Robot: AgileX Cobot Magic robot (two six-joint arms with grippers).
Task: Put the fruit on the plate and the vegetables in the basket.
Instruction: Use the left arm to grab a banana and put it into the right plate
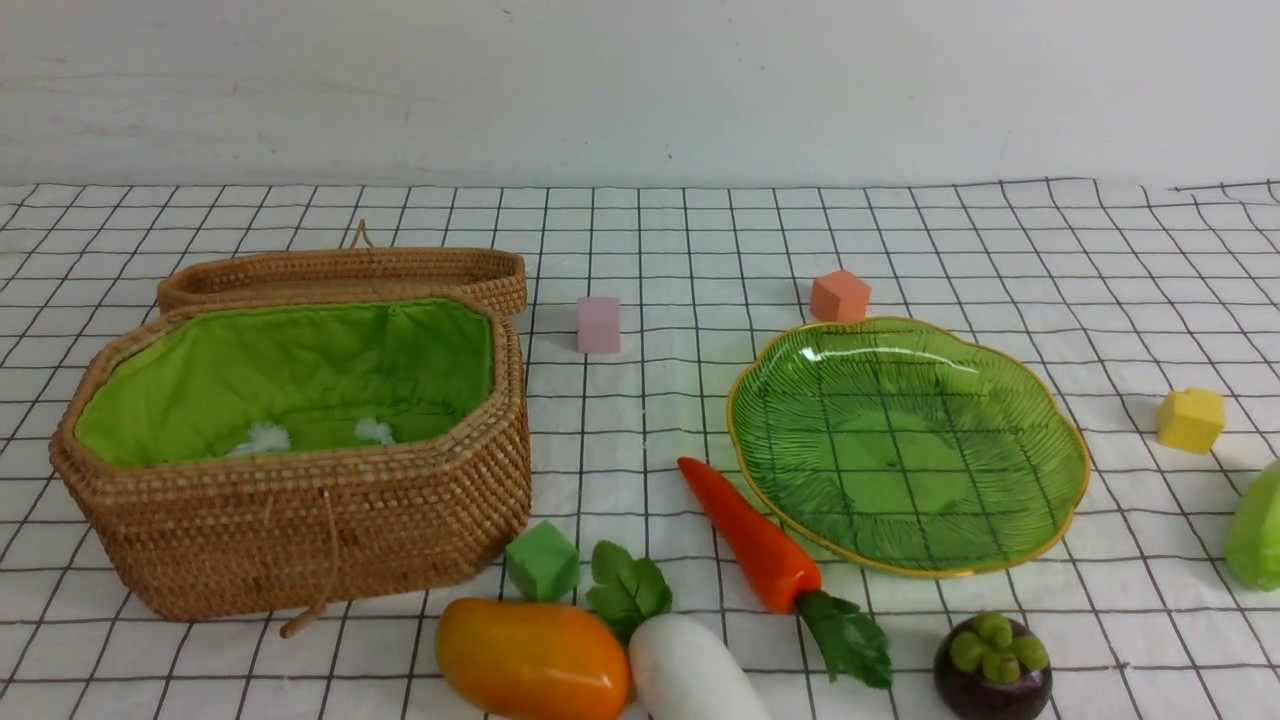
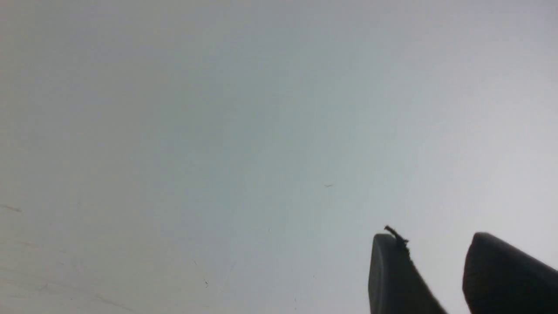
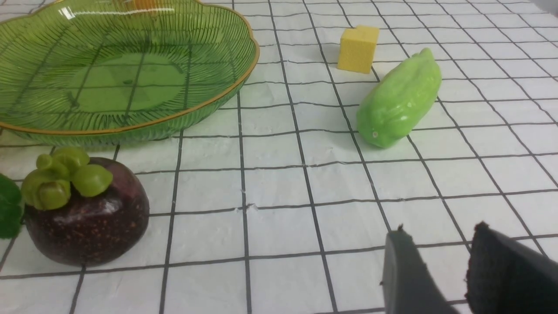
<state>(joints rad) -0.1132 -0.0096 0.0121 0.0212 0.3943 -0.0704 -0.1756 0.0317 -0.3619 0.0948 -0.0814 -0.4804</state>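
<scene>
Reading right tool [image 3: 442, 255] as first mover: jaws narrowly apart, nothing btwn them, low over bare counter [image 3: 279, 218] nr the near-right corner.

Key relation: mangosteen [image 3: 87, 218] sits on the near edge, toward counter centre from that tool. It's cap up, just beside the plate [image 3: 130, 126] rim, not touching. It's round, so no axis to align, and the hop is short. Prob step 1, as nothing's sorted yet.

Leafy veg [image 3: 399, 102] lies toward the right edge, long axis slanted, butt end facing the tool. Basket [image 1: 300, 530] is at the left side w/ lid [image 1: 340, 272] off behind it, so that's a long carry.

Left tool [image 2: 436, 255]: also narrowly apart and empty. Its cam shows only blank grey, so can't place it.

Left-arm candidates, my guess:
- mango [image 1: 530, 660] and radish [image 1: 690, 670], side by side at the near edge
- carrot [image 1: 750, 540], diagonal, tip far-left, leaves near-right, along the plate's near-left rim; contact unclear

Hard to see:
- Front view shows neither arm.
- It clips mango, radish and mangosteen at the near edge, and the leafy veg at the right.
- Banana is in no view.
</scene>
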